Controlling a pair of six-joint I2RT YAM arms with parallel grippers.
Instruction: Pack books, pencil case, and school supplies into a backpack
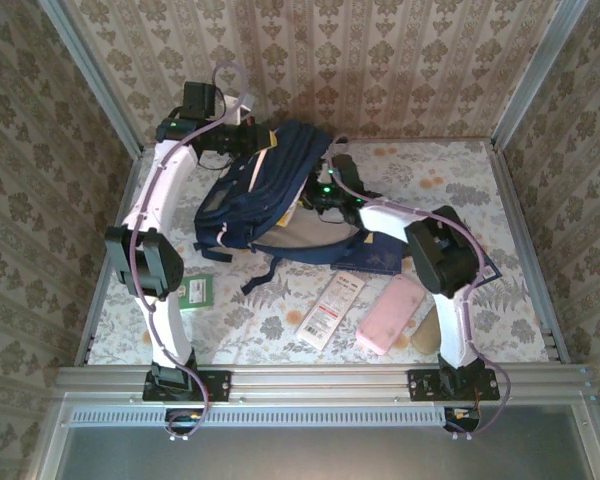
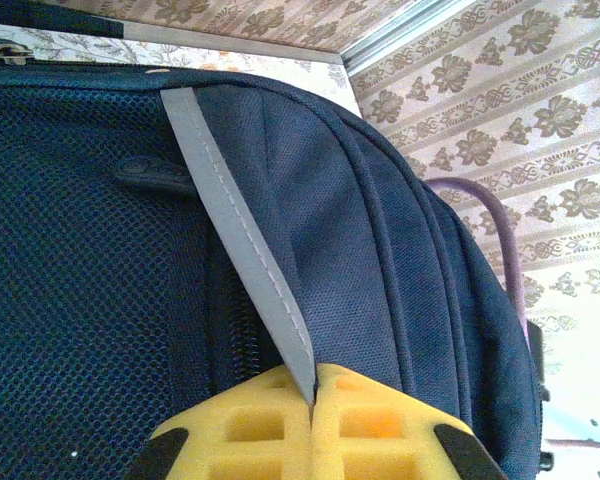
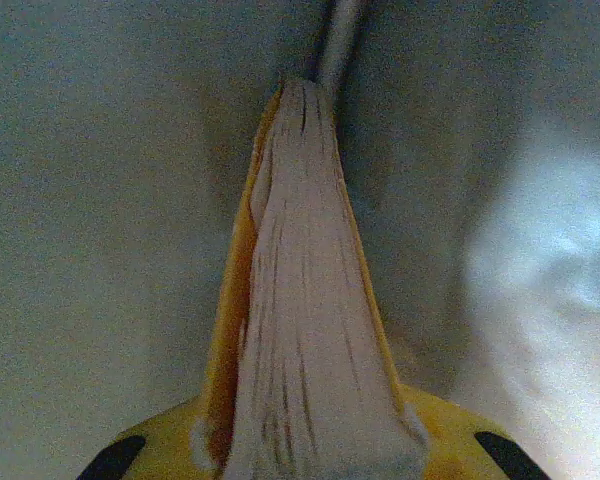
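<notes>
I see my left tool (image 2: 312, 405) pinched shut on the backpack (image 2: 410, 280) by its grey strip (image 2: 235, 230), right tool (image 3: 310, 450) clamping the yellow paperback (image 3: 300, 300) inside it

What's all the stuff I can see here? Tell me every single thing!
backpack: one, navy blue, middle of the table
yellow paperback: one, yellow cover, pale pages, at the backpack's opening
green booklet: one, green, beside the left arm
white packet: one, white with red print, in front of the backpack
pink pouch: one, pink, right of the packet
tan pouch: one, tan, beside the pink pouch
table: one, flowery cloth
left fingers: yellow, shut on the backpack's grey strip
right fingers: yellow, shut on the paperback
</notes>
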